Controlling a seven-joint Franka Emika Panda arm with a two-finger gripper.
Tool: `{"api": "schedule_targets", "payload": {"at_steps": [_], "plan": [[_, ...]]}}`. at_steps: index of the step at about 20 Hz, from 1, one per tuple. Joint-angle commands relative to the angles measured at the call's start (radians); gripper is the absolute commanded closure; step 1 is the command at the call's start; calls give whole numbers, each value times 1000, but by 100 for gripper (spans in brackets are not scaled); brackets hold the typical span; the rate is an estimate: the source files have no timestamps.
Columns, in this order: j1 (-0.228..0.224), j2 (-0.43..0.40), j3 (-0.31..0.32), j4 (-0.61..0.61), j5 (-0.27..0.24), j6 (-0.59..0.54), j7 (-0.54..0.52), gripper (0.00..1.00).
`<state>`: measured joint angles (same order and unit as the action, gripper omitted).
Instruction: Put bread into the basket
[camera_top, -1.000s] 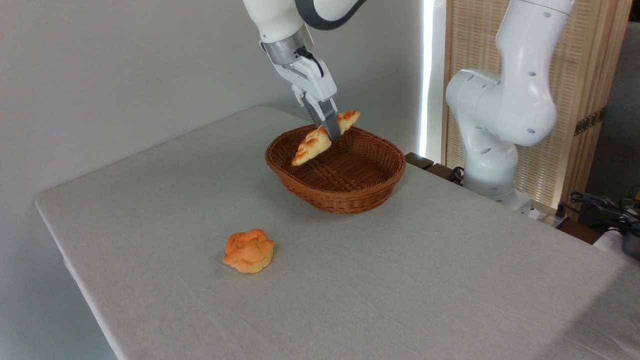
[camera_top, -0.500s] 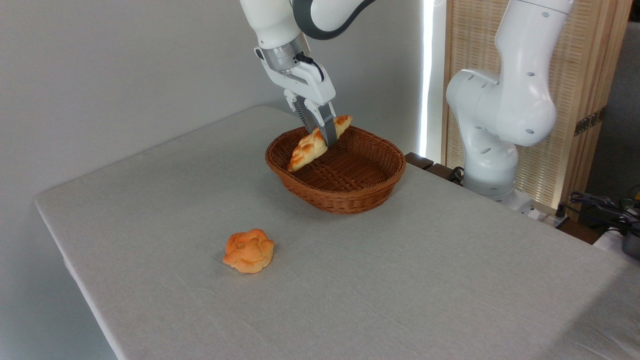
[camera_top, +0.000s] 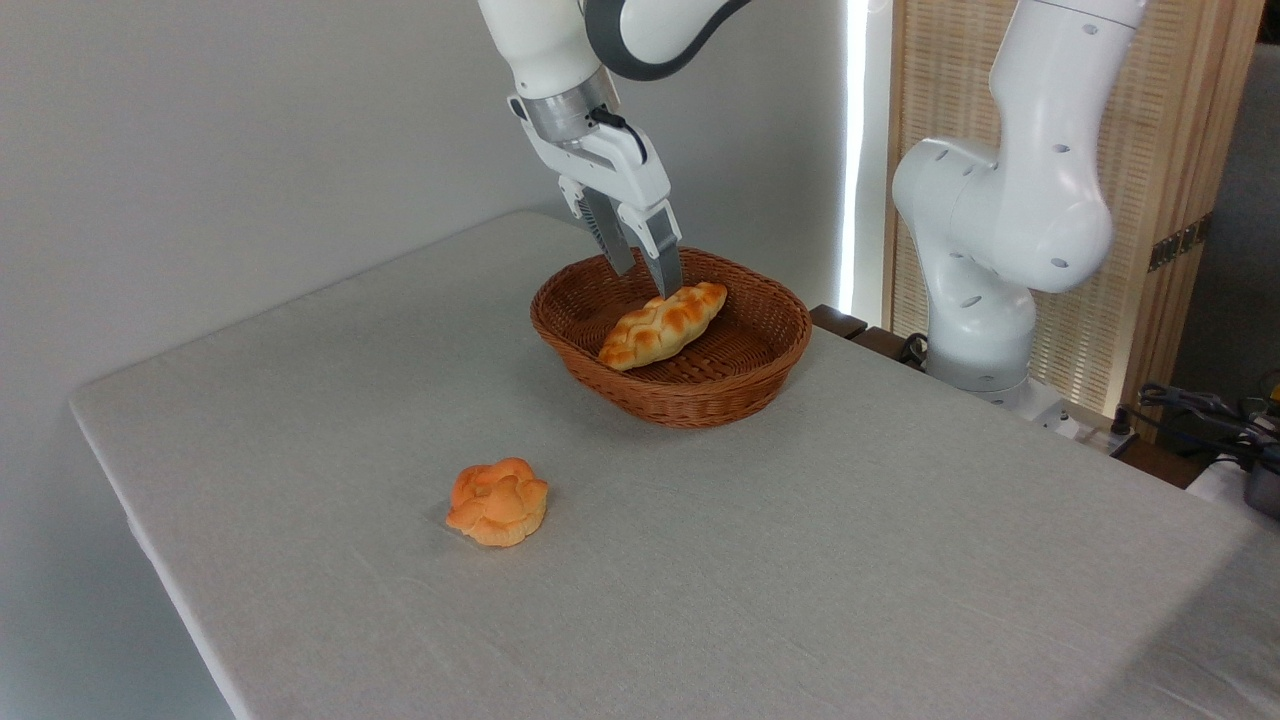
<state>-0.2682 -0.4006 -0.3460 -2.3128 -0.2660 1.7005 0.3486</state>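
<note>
- The bread (camera_top: 662, 325) is a long braided loaf, pale yellow with golden-brown patches along the plaits and tapered at both ends
- It lies inside the basket (camera_top: 700, 400), resting on the woven floor, its length running from lower left to upper right, its right tip near the far wall
- The basket is oval and shallow, brown wicker with a flared rim, standing on the grey cloth-covered table (camera_top: 800, 560)
- The gripper (camera_top: 648, 280) hangs just above the loaf's far side, its two grey fingers spread with a clear gap between them and holding nothing
- A small round orange bun (camera_top: 498, 502), shaped like a flower, sits on the table well apart from the basket, toward the near left
</note>
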Motion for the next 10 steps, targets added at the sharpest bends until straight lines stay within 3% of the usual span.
{"api": "schedule_targets", "payload": {"at_steps": [1, 6, 10], "plan": [[-2, -4, 37, 84, 51, -15, 55, 0], [30, 107, 159, 324, 145, -44, 167, 0], [167, 235, 170, 510, 146, -42, 311, 0]]}}
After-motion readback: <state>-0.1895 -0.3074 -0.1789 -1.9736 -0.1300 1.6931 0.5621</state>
